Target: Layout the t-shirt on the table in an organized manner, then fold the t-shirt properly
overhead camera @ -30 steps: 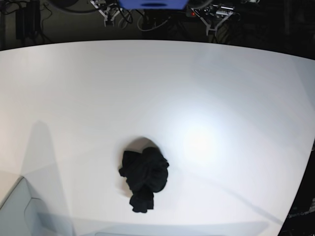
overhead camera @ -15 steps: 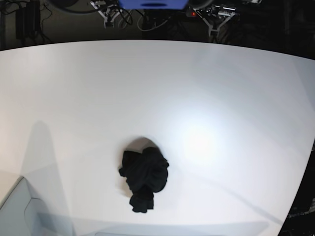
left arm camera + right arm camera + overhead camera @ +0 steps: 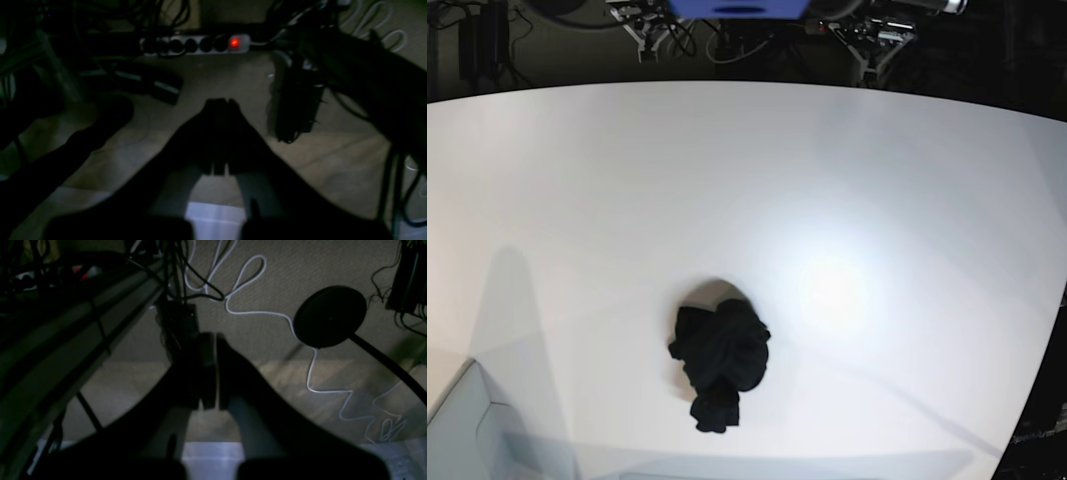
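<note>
White and wide, the table (image 3: 907, 180) holds the t-shirt (image 3: 720, 362) in a black lump near its front edge, while both grippers (left gripper (image 3: 220, 103), right gripper (image 3: 210, 340)) sit clenched and far off, so a blind grab might pinch many layers together.

place: we read a robotics lab | cues: bare white table (image 3: 907, 170), lit power strip (image 3: 196, 45) top centre, loose white cable (image 3: 310, 373) on floor

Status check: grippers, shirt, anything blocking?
Left gripper shut, right gripper shut, both off the table. T-shirt crumpled, untouched. Nothing blocking.
</note>
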Robot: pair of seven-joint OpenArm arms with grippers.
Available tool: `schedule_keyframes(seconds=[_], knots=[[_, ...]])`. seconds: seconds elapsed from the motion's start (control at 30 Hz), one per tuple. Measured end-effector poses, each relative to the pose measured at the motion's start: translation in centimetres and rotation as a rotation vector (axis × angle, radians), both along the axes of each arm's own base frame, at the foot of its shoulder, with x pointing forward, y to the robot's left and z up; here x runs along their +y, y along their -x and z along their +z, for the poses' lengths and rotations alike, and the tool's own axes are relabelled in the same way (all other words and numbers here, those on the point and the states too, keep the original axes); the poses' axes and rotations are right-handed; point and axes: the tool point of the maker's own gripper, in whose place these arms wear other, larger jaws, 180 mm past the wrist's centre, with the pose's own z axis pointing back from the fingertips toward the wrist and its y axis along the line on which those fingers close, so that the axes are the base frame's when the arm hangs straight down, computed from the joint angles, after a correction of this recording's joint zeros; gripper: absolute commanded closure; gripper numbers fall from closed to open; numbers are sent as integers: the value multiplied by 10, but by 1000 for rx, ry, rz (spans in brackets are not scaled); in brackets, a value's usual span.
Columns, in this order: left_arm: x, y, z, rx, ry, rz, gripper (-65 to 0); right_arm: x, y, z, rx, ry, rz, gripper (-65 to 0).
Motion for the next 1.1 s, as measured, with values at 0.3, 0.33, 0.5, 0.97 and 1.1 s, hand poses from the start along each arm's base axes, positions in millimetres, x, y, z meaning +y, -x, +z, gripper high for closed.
schedule_keyframes(seconds=[0.3,0.33,0.5,0.97,1.1], knots=[[15,4,1,1,-22,2,0,0,10,0,13,-1,0,0],[18,5,2,2,-27,2,0,0,12,0,13,0,0,0],[19,5,2,2,-29,3,0,-3,10,8,-52,7,-3,0],[20,23,12,-75,-24,-32,0,-3,39,14,-52,10,-5,0],[19,20,14,-94,-21,-35,0,-3,43,15,-52,8,-4,0]])
